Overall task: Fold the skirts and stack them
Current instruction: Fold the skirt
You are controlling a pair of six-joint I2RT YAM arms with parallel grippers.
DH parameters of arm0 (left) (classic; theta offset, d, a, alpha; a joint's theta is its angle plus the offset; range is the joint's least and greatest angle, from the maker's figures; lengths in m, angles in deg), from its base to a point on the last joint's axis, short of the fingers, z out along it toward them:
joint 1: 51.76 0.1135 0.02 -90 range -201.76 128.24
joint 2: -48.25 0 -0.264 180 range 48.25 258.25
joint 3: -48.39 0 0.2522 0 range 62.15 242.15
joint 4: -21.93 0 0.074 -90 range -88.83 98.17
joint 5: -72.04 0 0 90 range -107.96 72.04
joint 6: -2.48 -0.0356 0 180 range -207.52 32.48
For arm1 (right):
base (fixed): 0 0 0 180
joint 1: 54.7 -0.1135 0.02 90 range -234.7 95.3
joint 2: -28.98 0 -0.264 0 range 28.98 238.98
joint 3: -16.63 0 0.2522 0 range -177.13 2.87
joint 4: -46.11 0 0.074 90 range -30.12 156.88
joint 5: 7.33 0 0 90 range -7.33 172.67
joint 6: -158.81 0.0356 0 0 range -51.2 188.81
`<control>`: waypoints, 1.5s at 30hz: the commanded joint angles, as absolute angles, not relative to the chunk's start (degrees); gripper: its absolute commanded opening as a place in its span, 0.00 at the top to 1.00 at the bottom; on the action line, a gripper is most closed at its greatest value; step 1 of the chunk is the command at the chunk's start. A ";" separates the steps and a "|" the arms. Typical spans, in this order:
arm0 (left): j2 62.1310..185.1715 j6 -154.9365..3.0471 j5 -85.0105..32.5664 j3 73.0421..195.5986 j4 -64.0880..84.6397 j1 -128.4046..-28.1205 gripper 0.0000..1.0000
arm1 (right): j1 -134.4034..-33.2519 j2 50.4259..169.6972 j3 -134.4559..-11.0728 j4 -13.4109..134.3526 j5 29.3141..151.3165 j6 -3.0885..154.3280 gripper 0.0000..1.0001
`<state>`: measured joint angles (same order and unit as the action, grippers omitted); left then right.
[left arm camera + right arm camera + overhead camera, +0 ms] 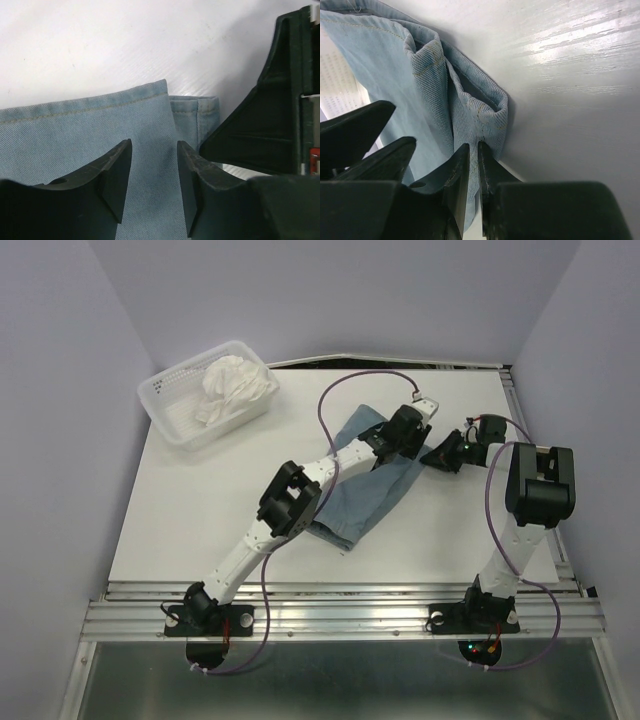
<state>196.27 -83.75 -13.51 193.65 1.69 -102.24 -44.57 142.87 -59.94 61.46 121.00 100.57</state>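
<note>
Early, I reckon: blue skirt (372, 498) lies mid-table, looks doubled once. White skirt (235, 385) sits crumpled in the basket (165, 410), far left. Right gripper (472, 150) pinches the blue skirt's right edge. Left gripper (154, 150) hovers half open over it, holding nothing. No stack yet.

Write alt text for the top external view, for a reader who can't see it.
Two robot arms reach across a white table, left gripper and right gripper meeting at the far right edge of a blue-grey skirt lying mid-table. A crumpled white skirt sits in a white mesh basket at the far left corner.
</note>
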 commanded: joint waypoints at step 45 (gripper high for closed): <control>198.54 -86.03 -15.15 195.75 6.42 -103.44 1.00 | -44.77 143.15 -62.08 64.80 114.76 99.57 0.82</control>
<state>199.24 -84.30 -15.17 193.65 4.47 -102.81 -44.66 142.56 -60.77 62.97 119.19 100.77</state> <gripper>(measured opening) 0.054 0.185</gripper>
